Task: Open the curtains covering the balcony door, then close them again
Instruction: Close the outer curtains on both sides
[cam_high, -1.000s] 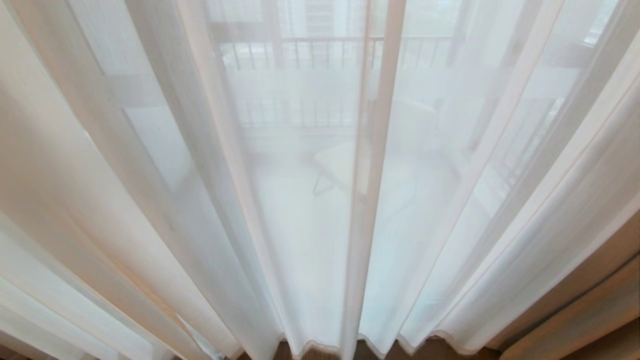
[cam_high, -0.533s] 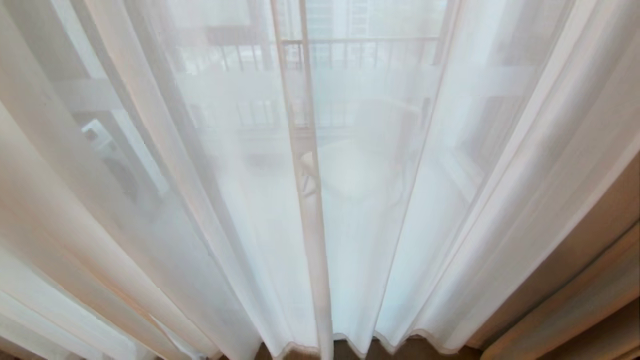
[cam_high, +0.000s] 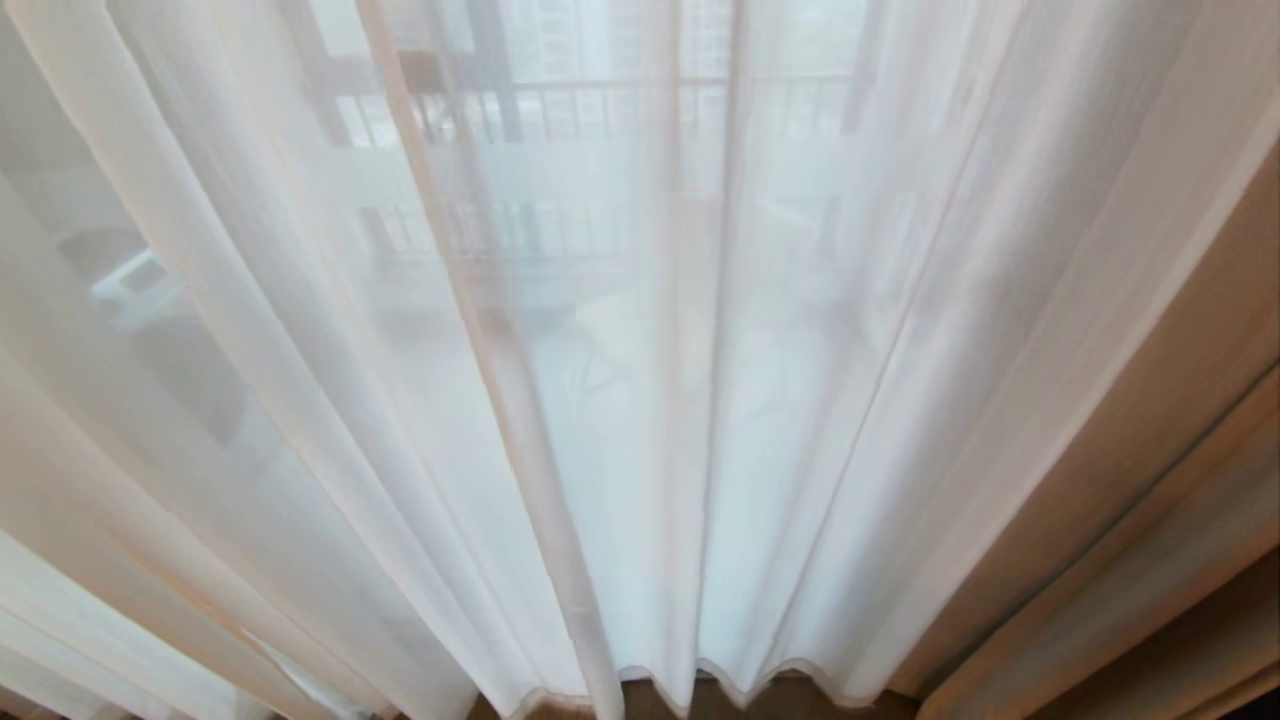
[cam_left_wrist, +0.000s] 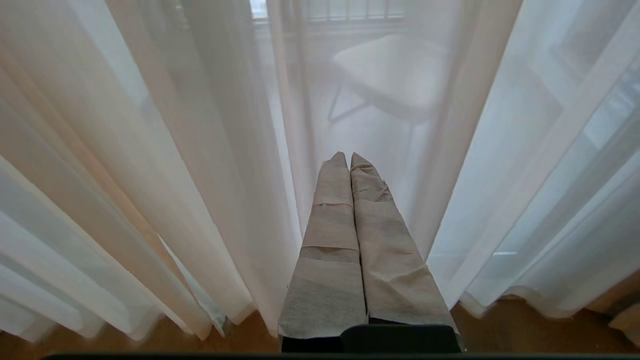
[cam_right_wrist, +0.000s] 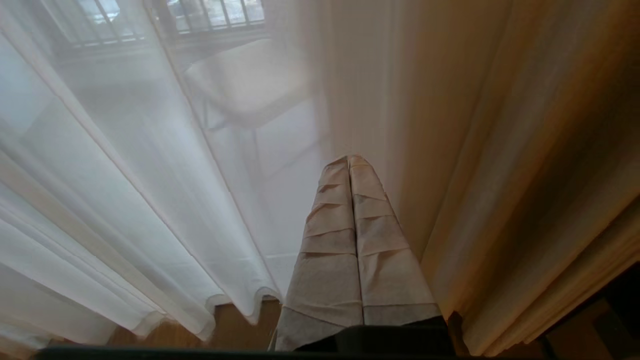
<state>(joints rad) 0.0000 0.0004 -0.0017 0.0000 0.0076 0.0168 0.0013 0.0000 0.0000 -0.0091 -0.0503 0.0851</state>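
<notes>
The white sheer curtains (cam_high: 620, 400) hang shut in pleats across nearly the whole head view. The thick beige curtain (cam_high: 1150, 480) is bunched at the right edge. Through the sheer, the balcony door (cam_high: 580, 170) shows dimly with its pale frosted band and dark frame. Neither arm is in the head view. My left gripper (cam_left_wrist: 349, 156) is shut and empty, its tape-wrapped fingers pointing at the sheer folds (cam_left_wrist: 200, 150). My right gripper (cam_right_wrist: 349, 159) is also shut and empty, close to where the sheer (cam_right_wrist: 125, 175) meets the beige curtain (cam_right_wrist: 525, 175).
Behind the glass stand a white chair (cam_left_wrist: 395, 75) and a dark-barred railing (cam_high: 600, 100). A white boxy unit (cam_high: 135, 285) shows faintly at the left. Brown wooden floor (cam_left_wrist: 525, 330) runs below the curtain hems.
The whole head view has shifted, so the camera has moved: more of the beige curtain now shows at the right and the folds have slid left. The curtains themselves hang as before.
</notes>
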